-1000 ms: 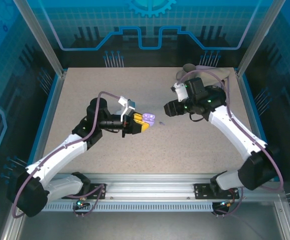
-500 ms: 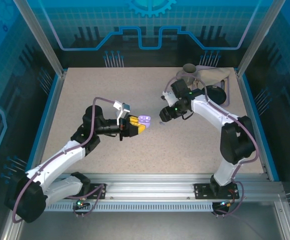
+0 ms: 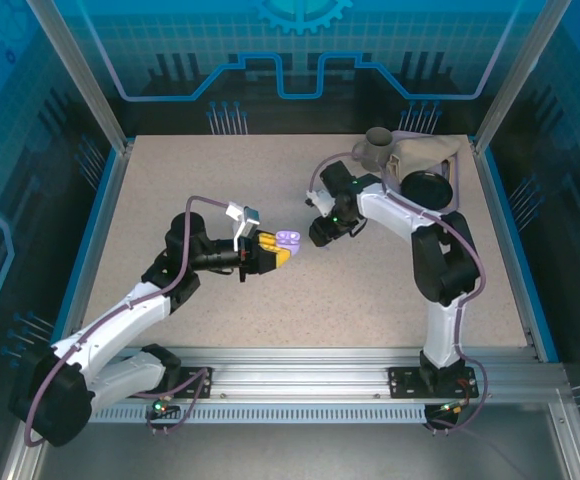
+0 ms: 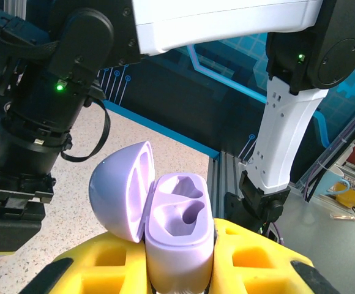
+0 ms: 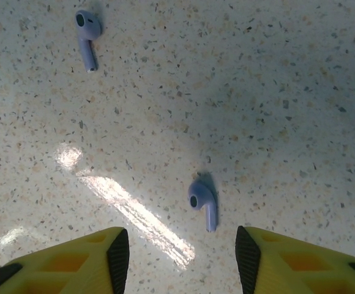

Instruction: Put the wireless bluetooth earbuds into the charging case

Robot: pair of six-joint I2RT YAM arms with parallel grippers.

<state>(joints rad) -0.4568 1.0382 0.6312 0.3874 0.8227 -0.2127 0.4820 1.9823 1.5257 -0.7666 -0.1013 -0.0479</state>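
Left jaws clamp open charging case (image 4: 179, 245) | right jaws apart over earbud (image 5: 203, 203)

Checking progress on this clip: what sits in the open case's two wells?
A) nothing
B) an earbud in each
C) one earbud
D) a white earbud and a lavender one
A: both wells of the case are empty in the left wrist view, while an earbud and a second earbud lie on the table.
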